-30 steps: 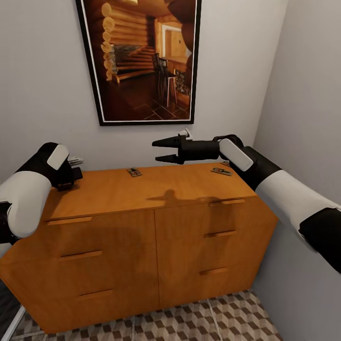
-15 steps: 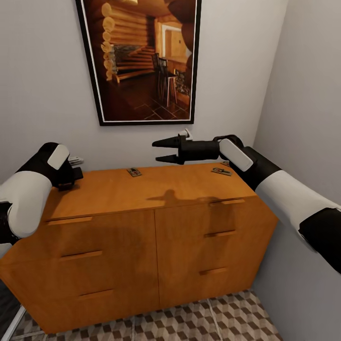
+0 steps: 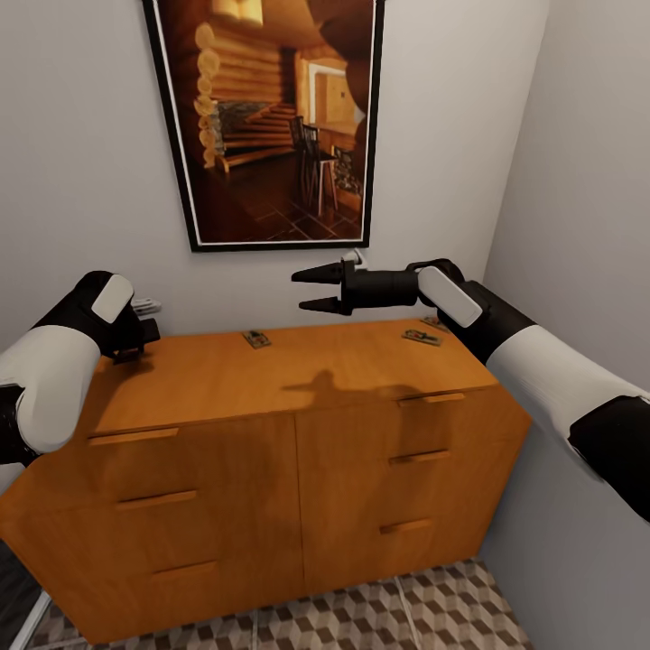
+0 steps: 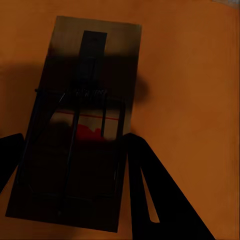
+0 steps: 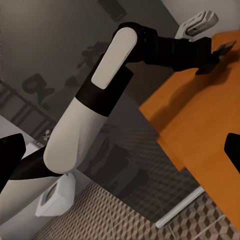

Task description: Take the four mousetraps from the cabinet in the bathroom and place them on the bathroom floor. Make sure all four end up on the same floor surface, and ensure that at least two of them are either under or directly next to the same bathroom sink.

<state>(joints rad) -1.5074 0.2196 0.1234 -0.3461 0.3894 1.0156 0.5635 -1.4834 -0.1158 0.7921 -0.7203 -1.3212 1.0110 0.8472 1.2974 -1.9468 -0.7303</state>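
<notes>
Right hand (image 3: 309, 289) hangs over the cabinet (image 3: 271, 424) with fingers apart. Left hand (image 3: 135, 338) sits low, holding a trap (image 4: 75, 130). Three more traps (image 3: 256, 338) (image 3: 422, 337) on top.

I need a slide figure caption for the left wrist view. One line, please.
Left gripper holding a mousetrap just above the orange-brown cabinet top, dark fingers flanking the trap.

Each arm has glossy white shell segments joined by matte black joint sections. The right gripper (image 3: 310, 290) is black, with two tapered, pointed fingers (image 3: 313, 272) on a cylindrical black wrist. The left gripper (image 3: 137, 336) housing is black, with a white oval forearm panel.
</notes>
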